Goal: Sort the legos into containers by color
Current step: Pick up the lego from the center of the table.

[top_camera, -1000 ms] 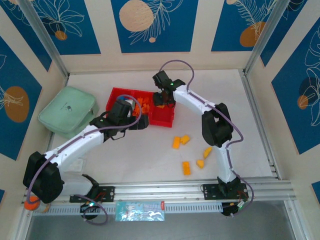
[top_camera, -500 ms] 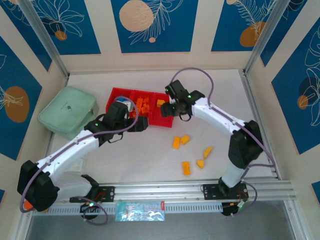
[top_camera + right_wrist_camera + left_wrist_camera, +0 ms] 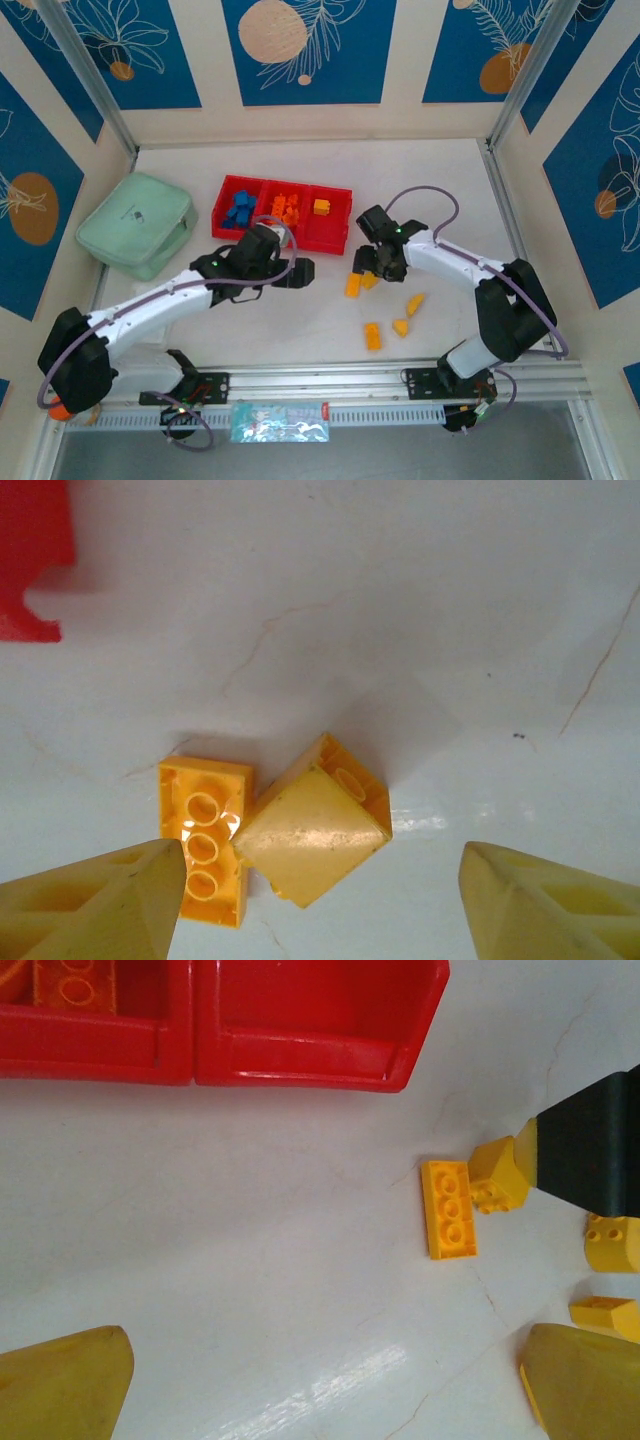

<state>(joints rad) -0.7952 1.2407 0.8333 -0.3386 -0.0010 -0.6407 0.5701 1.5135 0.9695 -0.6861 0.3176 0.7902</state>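
The red tray (image 3: 335, 232) has three compartments: blue legos (image 3: 238, 210) on the left, orange ones (image 3: 285, 207) in the middle, one yellow brick (image 3: 322, 207) on the right. Several yellow legos lie loose on the table, among them a flat brick (image 3: 205, 840) touching a sloped brick (image 3: 315, 830). My right gripper (image 3: 325, 905) hangs open over this pair (image 3: 353, 285), the sloped brick between its fingers. My left gripper (image 3: 325, 1390) is open over bare table in front of the tray (image 3: 300, 1055), the flat brick (image 3: 449, 1208) ahead of it.
A pale mint-green case (image 3: 135, 222) lies left of the tray. More yellow bricks (image 3: 401, 327) are scattered to the near right. The right gripper's dark finger (image 3: 590, 1150) shows in the left wrist view. Walls close in the table on three sides.
My right arm has swung from the tray's right compartment down to the loose yellow bricks, its jaws widening; a yellow brick now shows in that compartment. My left gripper has drawn back from the tray.
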